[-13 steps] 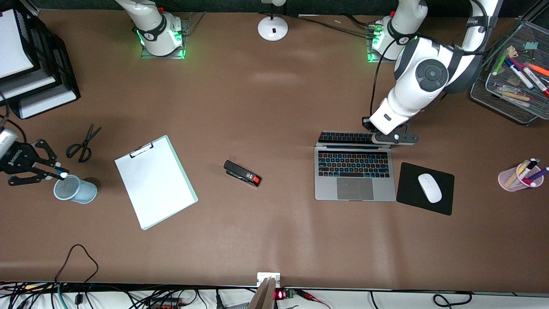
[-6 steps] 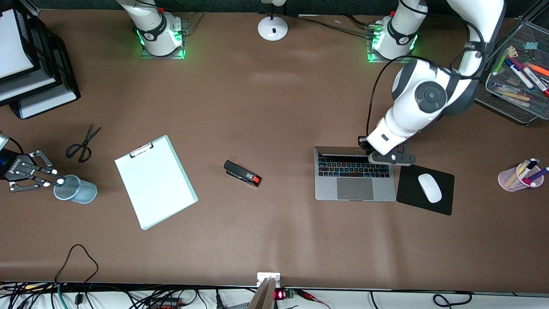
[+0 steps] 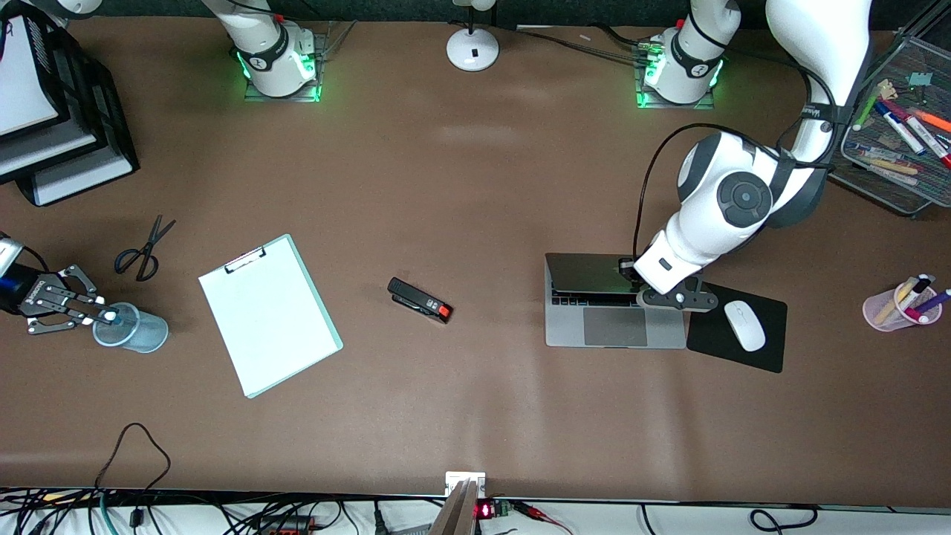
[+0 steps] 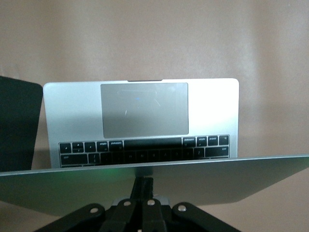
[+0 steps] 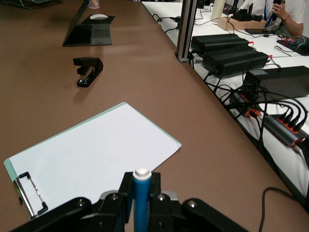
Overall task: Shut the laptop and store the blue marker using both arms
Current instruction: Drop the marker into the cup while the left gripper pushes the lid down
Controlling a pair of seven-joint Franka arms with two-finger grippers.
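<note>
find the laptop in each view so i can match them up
Front view: laptop, half shut under the left gripper, beside the mouse pad.
Left wrist view: laptop fills the middle, lid edge low.
Right wrist view: laptop, small, near the top.
Shared landmark: the mouse pad.

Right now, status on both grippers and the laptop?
Left gripper pressing laptop lid, partly closed. Right gripper shut on blue marker, over pale blue cup. Nothing in the way.

silver-grey laptop (image 3: 615, 327), blue marker (image 5: 141, 203) tipped white, black stapler (image 3: 419, 300)
</note>
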